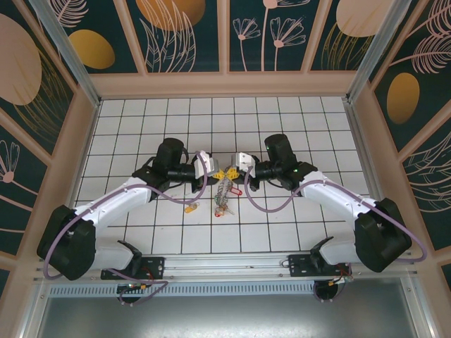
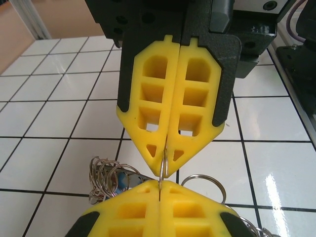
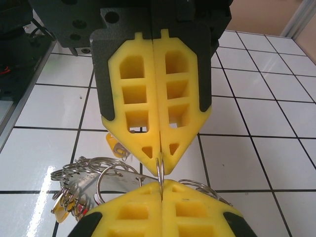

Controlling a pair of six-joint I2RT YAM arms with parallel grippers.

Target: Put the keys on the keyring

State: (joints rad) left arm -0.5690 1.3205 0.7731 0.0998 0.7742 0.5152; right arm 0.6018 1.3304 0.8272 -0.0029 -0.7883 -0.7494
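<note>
Left gripper [image 2: 160, 185] and right gripper [image 3: 162, 184] stood tip to tip, both clamped on one thin keyring [image 2: 163, 166]; keys [image 1: 224, 201] lay bunched at six o'clock

The keyring [image 2: 163, 167], a thin silver wire loop, is standing upright and edge-on in the lower middle of the left wrist frame. The keys [image 1: 224, 198] are showing as a bunch with silver split rings [image 2: 106, 175] just below the centre of the top view, a red head [image 1: 236, 189] sticking out on its right. One yellow-headed key [image 1: 191, 207] is lying apart on the tiles [image 1: 169, 225], lower left of the bunch.
</note>
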